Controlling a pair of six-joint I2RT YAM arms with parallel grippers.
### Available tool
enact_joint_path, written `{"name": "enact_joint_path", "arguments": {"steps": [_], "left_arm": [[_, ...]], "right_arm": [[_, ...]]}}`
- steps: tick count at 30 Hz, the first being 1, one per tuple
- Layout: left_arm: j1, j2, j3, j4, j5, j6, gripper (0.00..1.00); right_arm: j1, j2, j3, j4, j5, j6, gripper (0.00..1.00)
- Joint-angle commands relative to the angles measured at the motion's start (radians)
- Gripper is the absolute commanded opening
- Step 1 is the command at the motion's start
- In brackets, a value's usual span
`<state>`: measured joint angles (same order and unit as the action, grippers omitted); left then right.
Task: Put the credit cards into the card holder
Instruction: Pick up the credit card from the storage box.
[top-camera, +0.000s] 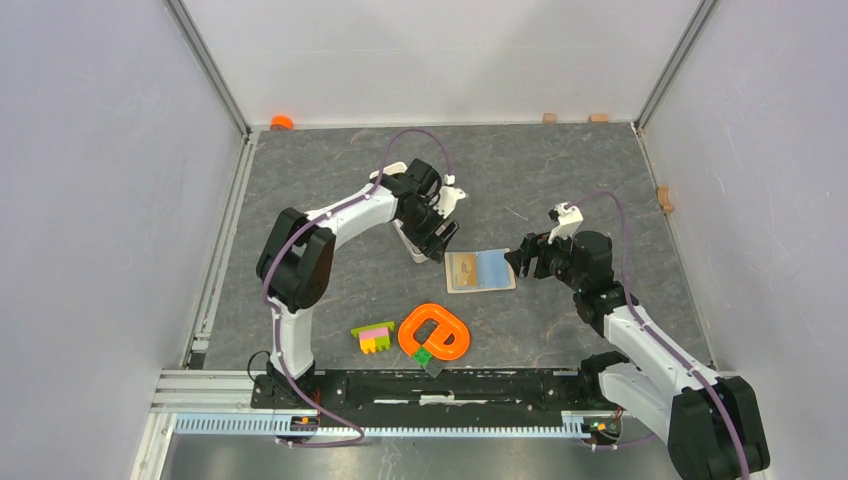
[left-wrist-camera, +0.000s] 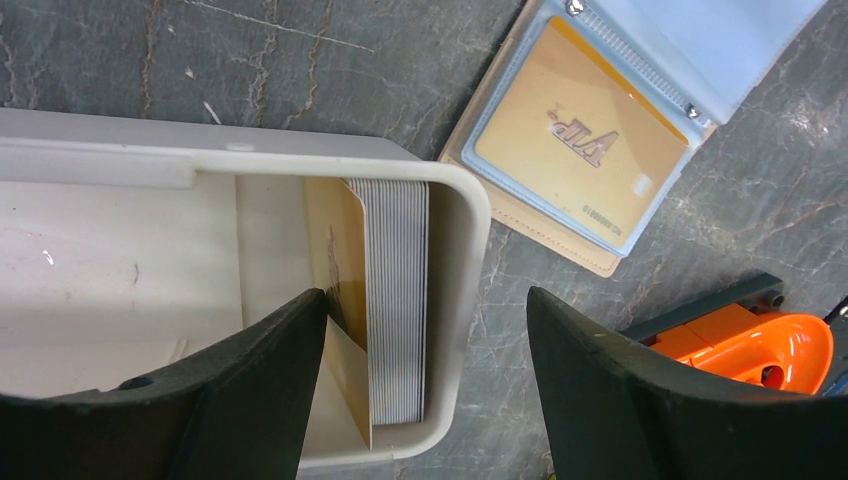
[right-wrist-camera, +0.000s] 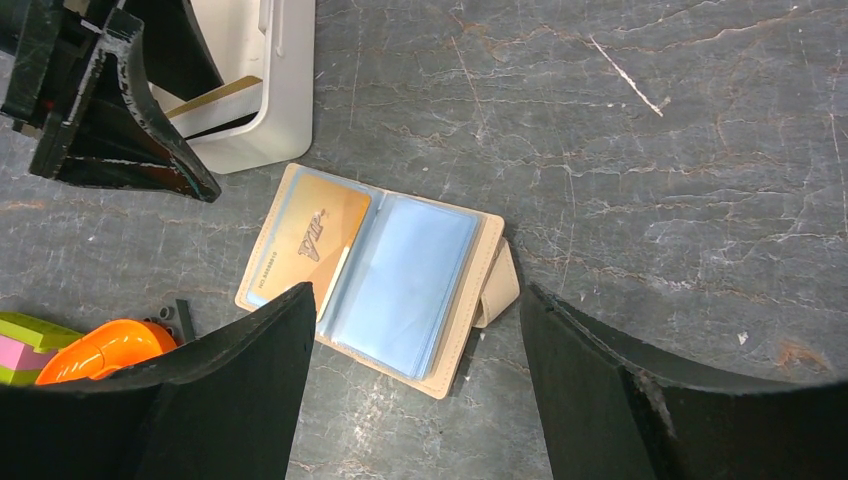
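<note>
Seems to be fetching another card: hovers with left hand (left-wrist-camera: 425, 310) spread wide across the tray (left-wrist-camera: 460, 230) end, straddling the upright cards (left-wrist-camera: 398, 300), gripping nothing. Holds right hand (right-wrist-camera: 415, 295), also spread and empty, over the holder (right-wrist-camera: 400, 270), open on the counter (right-wrist-camera: 650, 150) just right of the tray, one gold card (left-wrist-camera: 580, 150) sleeved. Next, needs to pinch only the leaning card (left-wrist-camera: 345, 270).

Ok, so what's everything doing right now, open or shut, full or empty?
Card holder: open, lying flat.
Gold card: tucked in one clear sleeve.
Card stack: standing on edge in the tray.
White tray: upright, holding cards at one end.
Left gripper: open, straddling the stack.
Right gripper: open, near the holder.
</note>
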<state>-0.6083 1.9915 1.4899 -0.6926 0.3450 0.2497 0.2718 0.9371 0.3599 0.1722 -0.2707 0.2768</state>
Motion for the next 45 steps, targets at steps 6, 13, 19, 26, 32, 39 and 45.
{"name": "enact_joint_path", "arguments": {"steps": [6,13,19,26,32,39,45], "left_arm": [[-0.005,-0.072,0.041,-0.036,0.058,0.030,0.74],[-0.004,-0.077,0.047,-0.045,0.057,0.033,0.65],[-0.004,-0.080,0.048,-0.048,0.057,0.036,0.59],[0.001,-0.086,0.050,-0.053,0.068,0.034,0.55],[0.010,-0.078,0.058,-0.064,0.100,0.032,0.55],[0.030,-0.058,0.075,-0.086,0.148,0.032,0.51],[0.044,-0.037,0.085,-0.096,0.169,0.032,0.42]], "right_arm": [[-0.008,0.007,-0.006,0.045,-0.011,0.006,0.79],[-0.009,0.008,-0.006,0.047,-0.012,0.006,0.80],[-0.011,0.010,-0.007,0.047,-0.015,0.007,0.79],[-0.011,0.011,-0.006,0.047,-0.017,0.007,0.79],[-0.013,0.016,-0.007,0.048,-0.021,0.008,0.79],[-0.013,0.017,-0.006,0.048,-0.025,0.009,0.80],[-0.013,0.020,-0.006,0.049,-0.027,0.010,0.79]]}}
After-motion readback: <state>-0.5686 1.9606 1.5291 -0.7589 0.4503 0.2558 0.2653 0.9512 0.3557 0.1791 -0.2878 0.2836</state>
